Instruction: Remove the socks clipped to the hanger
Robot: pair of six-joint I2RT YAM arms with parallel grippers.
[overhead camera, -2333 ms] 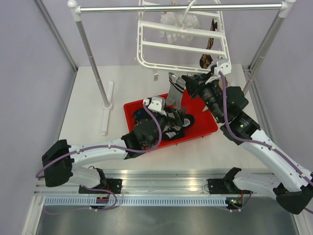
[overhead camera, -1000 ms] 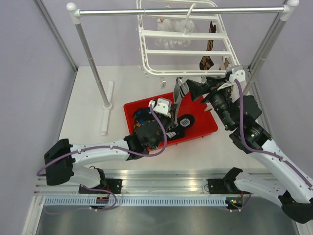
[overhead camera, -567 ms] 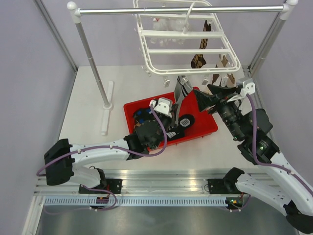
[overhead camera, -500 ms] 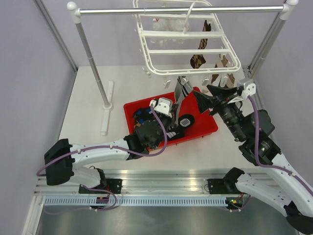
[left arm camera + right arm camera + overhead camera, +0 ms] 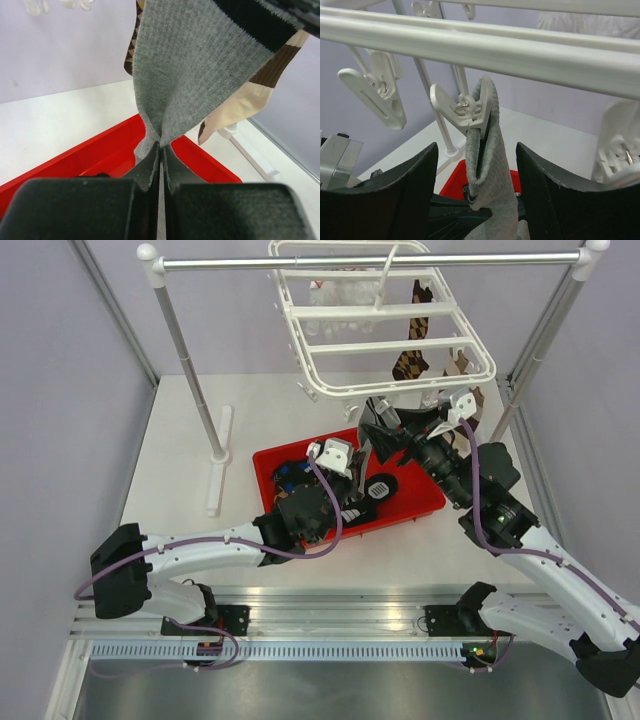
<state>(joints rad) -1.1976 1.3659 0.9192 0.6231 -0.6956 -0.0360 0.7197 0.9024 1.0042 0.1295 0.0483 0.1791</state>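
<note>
My left jaws are pressed together on the lower end of the grey sock point(image 5: 175, 75), which rises taut above them. The red tray point(image 5: 107, 150) lies just beyond and beneath. My right jaws stand spread, one on either side of the clip point(image 5: 465, 110) that bites the sock's top edge under the hanger point(image 5: 530, 57). I judge we're mid-release: next, squeeze the clip's wings or pull straight down. Only the right wrist view shows that bite. The top view shows the argyle sock point(image 5: 409, 364) hanging beyond the right jaws.
</note>
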